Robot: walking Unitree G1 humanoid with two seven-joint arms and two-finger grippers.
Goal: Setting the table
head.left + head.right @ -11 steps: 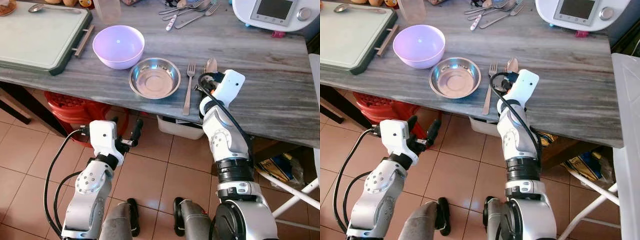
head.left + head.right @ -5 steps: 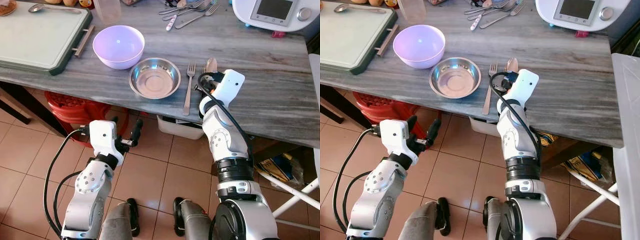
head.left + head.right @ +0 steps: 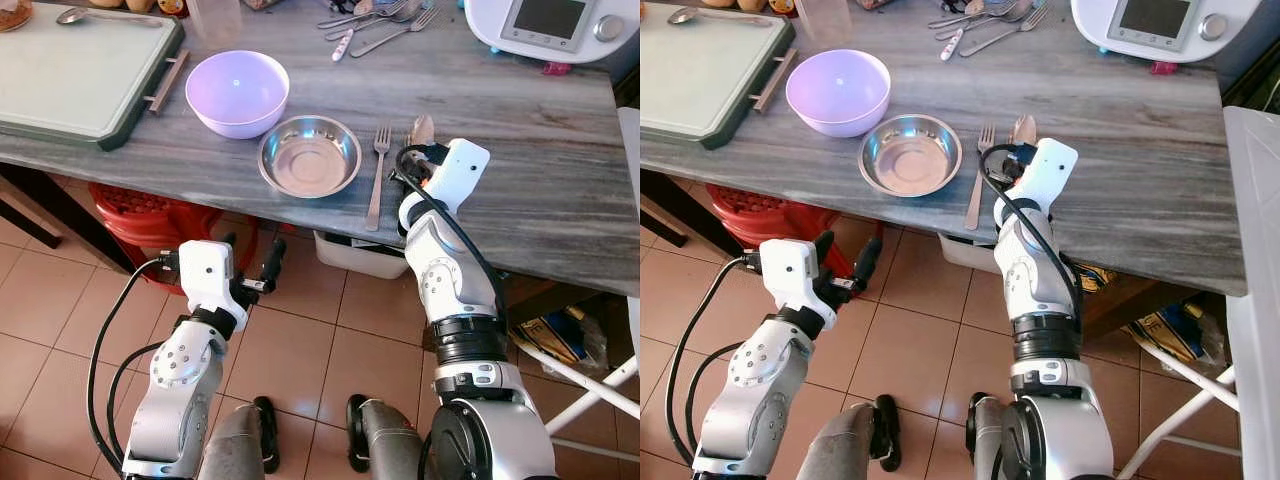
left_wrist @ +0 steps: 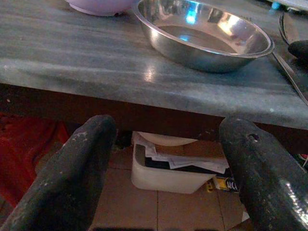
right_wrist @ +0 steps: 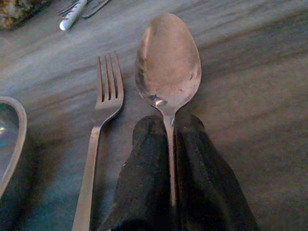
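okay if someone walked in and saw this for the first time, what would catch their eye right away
Most likely the right tool, shut on a spoon lying on the grey table, just right of a fork and a steel bowl. Behind that bowl sits a lilac bowl. The left tool hangs open below the table edge.

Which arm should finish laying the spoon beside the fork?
Right. The right gripper is shut on the spoon beside the fork. The left gripper hangs open below the table edge.
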